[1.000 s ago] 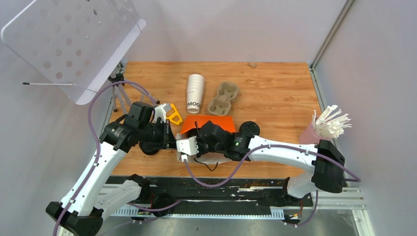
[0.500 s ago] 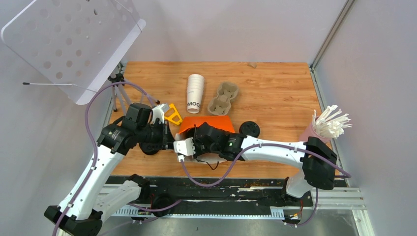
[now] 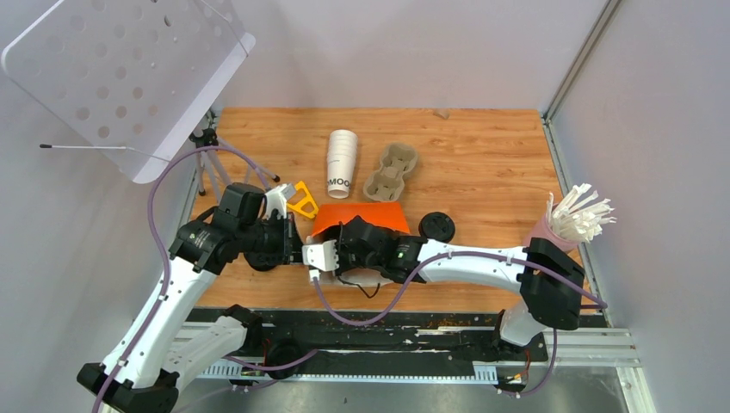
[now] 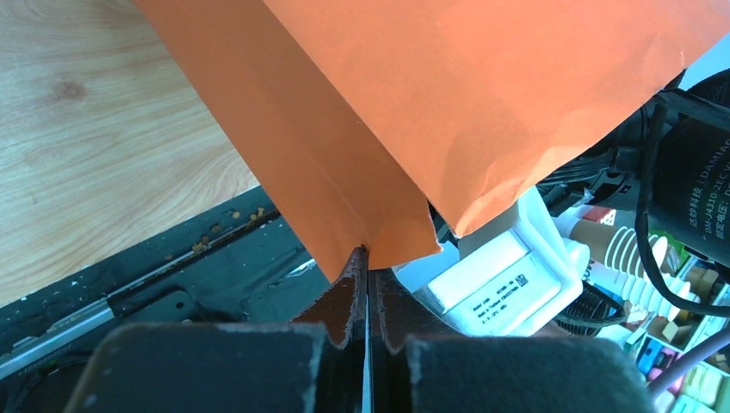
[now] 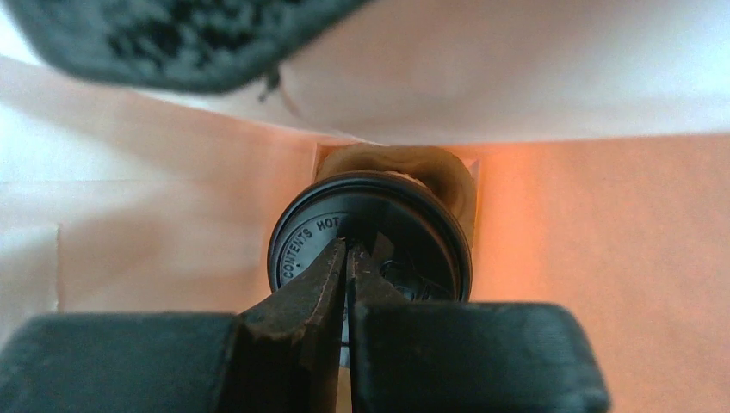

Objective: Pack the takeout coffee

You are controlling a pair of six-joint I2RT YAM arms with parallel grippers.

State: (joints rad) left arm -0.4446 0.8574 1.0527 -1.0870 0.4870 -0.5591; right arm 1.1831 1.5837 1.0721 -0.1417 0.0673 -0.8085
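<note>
The takeout coffee shows only in the right wrist view, as a round black lid point(image 5: 370, 245) with raised lettering, deep inside the orange paper bag point(image 3: 361, 215). Its cup is hidden. My right gripper point(image 5: 349, 243) reaches into the bag; its jaws are shut with nothing between them, and the tips sit just in front of the lid's middle. My left gripper point(image 4: 364, 251) is shut on the bag's point(image 4: 482, 86) upper edge at a fold and holds it steady.
A stack of lidless white cups point(image 3: 341, 163) and a cardboard cup carrier point(image 3: 392, 170) lie behind the bag. A loose black lid point(image 3: 437, 227) rests to its right. A pink cup of white sticks point(image 3: 568, 219) stands at the right edge. A yellow part point(image 3: 303, 200) sits near the left wrist.
My right arm has slid a little to the left, further into the bag, and its jaws have closed the last bit. The left gripper keeps its hold on the bag.
</note>
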